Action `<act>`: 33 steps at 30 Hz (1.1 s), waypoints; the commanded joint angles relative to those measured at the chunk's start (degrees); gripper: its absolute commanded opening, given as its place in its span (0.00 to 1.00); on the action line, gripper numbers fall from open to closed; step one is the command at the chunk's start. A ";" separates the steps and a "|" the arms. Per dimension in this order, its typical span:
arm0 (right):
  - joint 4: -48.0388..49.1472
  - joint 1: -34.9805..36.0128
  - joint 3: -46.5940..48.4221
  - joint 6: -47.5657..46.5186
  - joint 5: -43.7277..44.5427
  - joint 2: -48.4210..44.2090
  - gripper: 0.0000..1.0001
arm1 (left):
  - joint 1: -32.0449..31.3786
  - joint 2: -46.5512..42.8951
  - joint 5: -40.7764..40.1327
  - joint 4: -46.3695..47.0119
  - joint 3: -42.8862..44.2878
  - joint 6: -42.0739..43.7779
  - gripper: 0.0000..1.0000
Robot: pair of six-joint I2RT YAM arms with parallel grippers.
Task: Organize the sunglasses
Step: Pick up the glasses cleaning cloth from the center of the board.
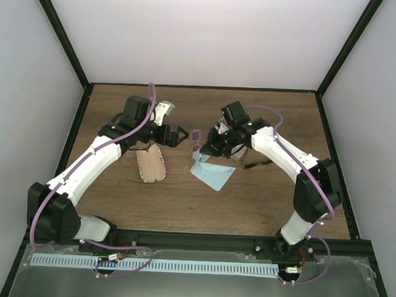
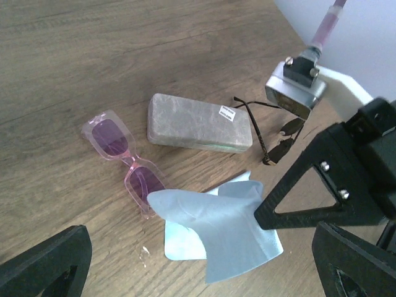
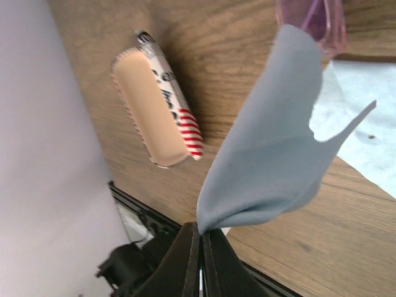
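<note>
Pinches a light blue cloth (image 3: 272,142) by one corner in the clenched right pincer (image 3: 199,234). Hovers with the left pincer (image 1: 177,136) released, grasping nothing. Pink-lensed sunglasses (image 2: 124,158) flat on the counter (image 2: 93,49), just beside one end of a grey case (image 2: 198,122); black wire sunglasses (image 2: 275,133) at the case's opposite end.

On my wooden bench (image 1: 261,204), left to right: open striped oval case (image 1: 150,165), light blue fabric cloth (image 1: 213,174), black wire-framed sunglasses (image 2: 275,150); pink-lensed plastic sunglasses (image 1: 197,136) behind the cloth.

Top: overhead, wide; wrists: close, likely same cloth (image 2: 207,216) (image 3: 266,154).
</note>
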 commanded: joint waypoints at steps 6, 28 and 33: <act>14.25 -3.43 1.81 14.99 -5.67 -5.25 0.01 | -1.53 -1.38 0.45 7.19 -1.23 4.69 1.00; 20.84 -7.69 2.08 23.61 -6.53 -8.44 0.01 | -5.26 -1.48 -2.33 9.73 -0.40 6.38 0.98; 22.84 -7.84 2.36 24.65 -7.52 -8.27 0.01 | -6.60 -1.20 -1.55 11.76 -2.25 7.33 0.94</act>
